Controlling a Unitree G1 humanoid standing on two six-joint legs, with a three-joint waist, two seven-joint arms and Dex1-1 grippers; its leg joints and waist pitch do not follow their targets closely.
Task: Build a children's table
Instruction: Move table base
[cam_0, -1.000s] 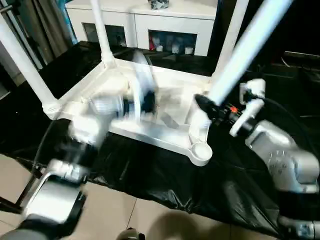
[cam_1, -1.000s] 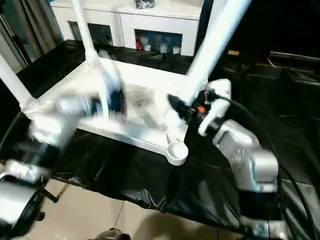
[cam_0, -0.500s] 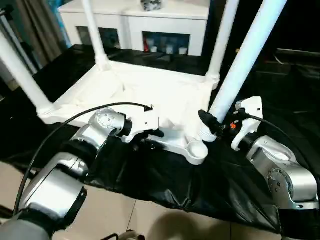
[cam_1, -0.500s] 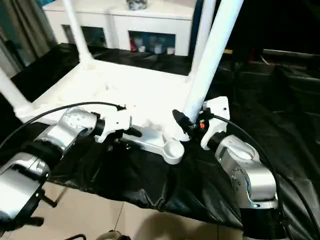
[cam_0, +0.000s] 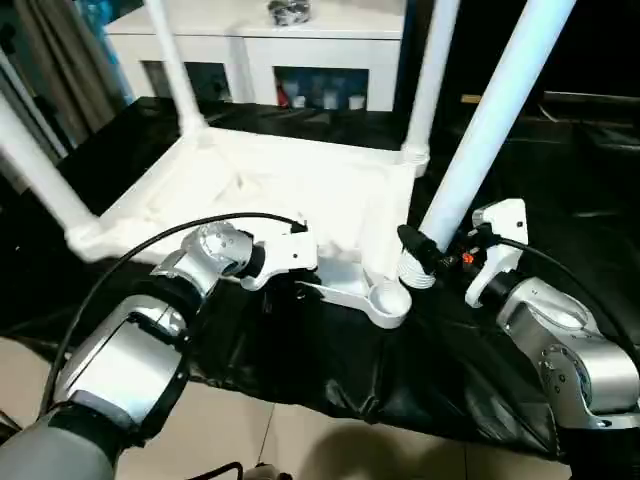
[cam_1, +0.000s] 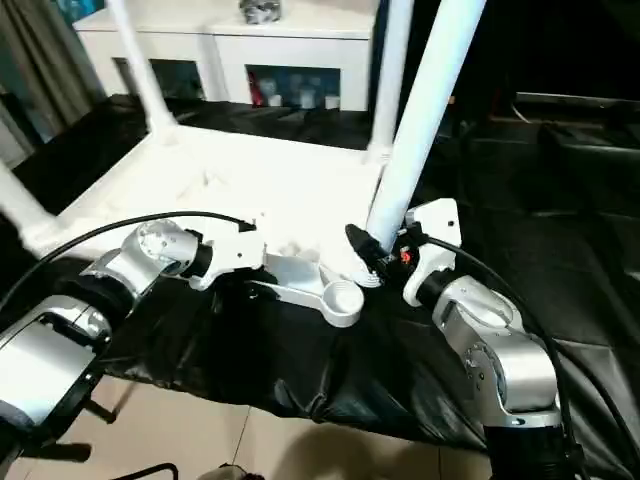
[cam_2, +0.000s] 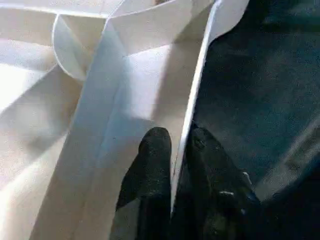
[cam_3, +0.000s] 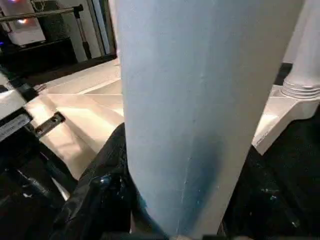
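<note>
**Q:** What materials and shapes are present, and where is the assembly?

**A:** The tabletop (cam_0: 290, 180) is smooth white plastic, lying upside down on a creased, glossy black sheet (cam_0: 330, 370). Thin ribs cross its underside. Three round white tube legs stand in its corner sockets. The near socket (cam_0: 388, 300) is an empty round cup.

**Q:** Gripper states?

**A:** The left gripper (cam_2: 176, 145) pinches the tabletop's thin edge wall between black fingers. The right gripper (cam_0: 425, 252) clamps the fourth leg (cam_0: 485, 130), tilted, its foot beside the empty socket. No legible writing.
</note>
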